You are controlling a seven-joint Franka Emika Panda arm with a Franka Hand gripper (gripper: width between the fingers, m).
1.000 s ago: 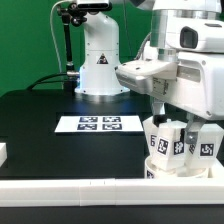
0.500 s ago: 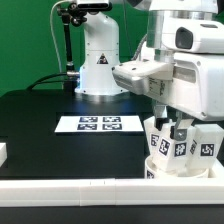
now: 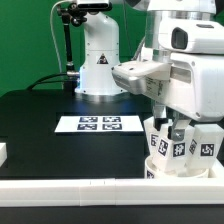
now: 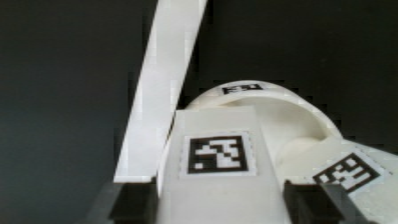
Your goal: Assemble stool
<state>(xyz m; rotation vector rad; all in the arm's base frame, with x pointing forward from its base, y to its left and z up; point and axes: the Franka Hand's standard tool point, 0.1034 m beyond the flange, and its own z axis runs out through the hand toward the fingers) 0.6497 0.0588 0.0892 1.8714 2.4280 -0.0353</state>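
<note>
My gripper point(image 3: 178, 128) is down over the stool point(image 3: 180, 150) at the exterior view's right, and its fingers point(image 4: 134, 205) look pinched on a leg block point(image 4: 222, 150), though the wrist view is tight, so I hedge. The seat disc point(image 3: 170, 168) sits against the front border rail point(image 3: 70, 186). The marker board point(image 3: 98, 124) lies mid-table point(image 3: 40, 120).
</note>
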